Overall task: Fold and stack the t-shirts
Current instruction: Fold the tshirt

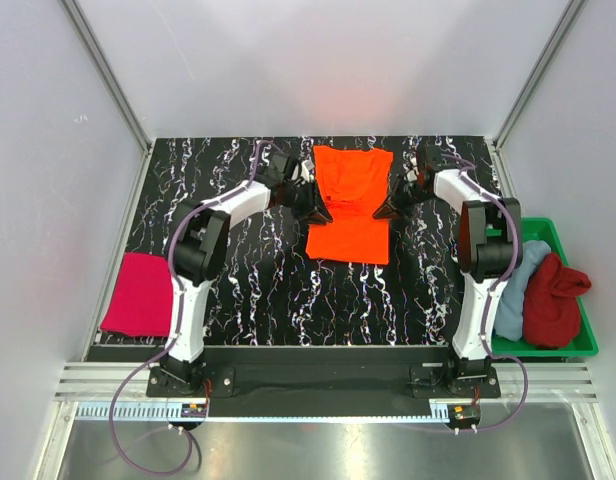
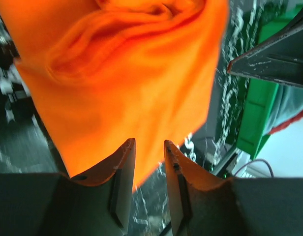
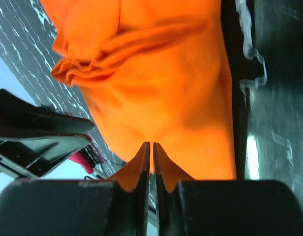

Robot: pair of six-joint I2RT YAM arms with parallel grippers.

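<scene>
Top external view: the bright orange cloth t-shirt (image 1: 350, 205) lies flat at the far middle of the black marbled tabletop (image 1: 288, 285). The left hand (image 1: 325, 213) is at its left edge, fingers apart. The right hand (image 1: 381, 212) is at its right edge, fingers pressed together; I cannot tell whether they pinch cloth.

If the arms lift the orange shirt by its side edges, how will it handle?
Probably floppy: the shirt bunches into soft folds in both wrist views, so it should sag between grip points. Likely light, since it looks like thin cloth lying mostly flat. If pushed, it would probably wrinkle rather than slide as one piece.
</scene>
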